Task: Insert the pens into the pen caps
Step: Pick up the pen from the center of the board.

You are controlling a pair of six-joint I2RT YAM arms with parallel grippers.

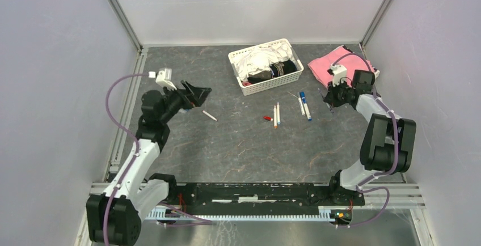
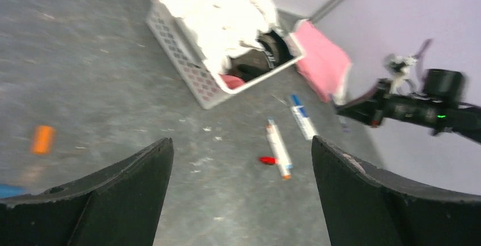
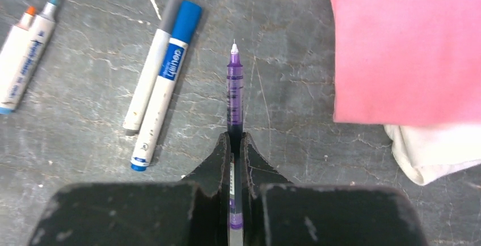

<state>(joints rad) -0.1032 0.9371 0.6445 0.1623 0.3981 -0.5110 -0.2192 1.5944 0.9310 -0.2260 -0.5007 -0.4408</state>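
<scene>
Purple pen (image 3: 235,84) in grip of right tool (image 3: 235,141)

Translucent purple plastic pen (image 3: 235,87), matt tabletop (image 3: 283,30)

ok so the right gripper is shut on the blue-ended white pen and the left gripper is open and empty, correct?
Not quite. The right gripper is shut on a purple pen, its bare tip pointing away from the gripper; the right wrist view shows it. The blue-ended white pen lies loose on the table beside it. The left gripper is open and empty, as you said.
</scene>
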